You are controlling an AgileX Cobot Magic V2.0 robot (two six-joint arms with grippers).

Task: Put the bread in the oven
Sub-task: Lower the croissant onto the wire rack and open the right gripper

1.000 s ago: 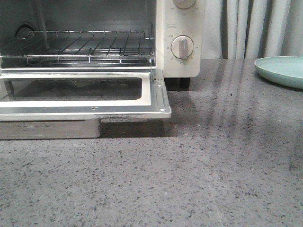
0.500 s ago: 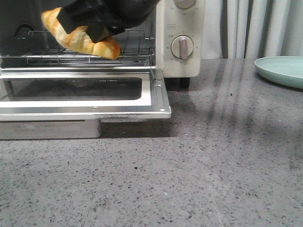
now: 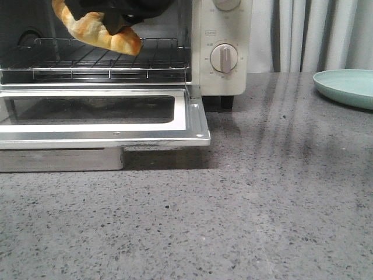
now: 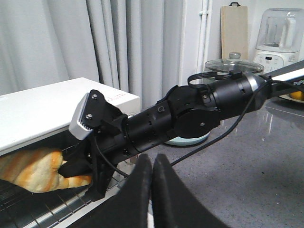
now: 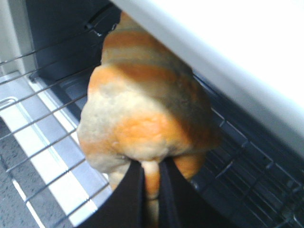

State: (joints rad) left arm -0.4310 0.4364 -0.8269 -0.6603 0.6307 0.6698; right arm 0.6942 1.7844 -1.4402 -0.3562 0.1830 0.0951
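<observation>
The bread [image 3: 96, 32], a golden-orange croissant with cream stripes, hangs in the mouth of the oven [image 3: 218, 70], just above its wire rack [image 3: 99, 61]. My right gripper [image 3: 113, 17] is shut on the bread and reaches into the cavity from above. In the right wrist view the bread [image 5: 142, 109] fills the frame, pinched between the black fingers [image 5: 130, 199]. In the left wrist view the bread [image 4: 33, 168] shows under the oven's white top [image 4: 52, 107], held by the right arm. My left gripper [image 4: 152, 164] is shut and empty, apart from the oven. The oven door [image 3: 195, 119] lies open.
A pale green plate [image 3: 347, 87] sits at the far right of the grey speckled counter [image 3: 262, 204]. A metal crumb tray [image 3: 64, 158] sticks out under the open door. Grey curtains [image 3: 309, 35] hang behind. A blender [image 4: 278, 33] and a lidded pot [image 4: 232, 66] stand further off.
My right gripper entered from above with the bread and has carried it up and further into the oven mouth. Earlier the rack stood bare with no arm in view.
</observation>
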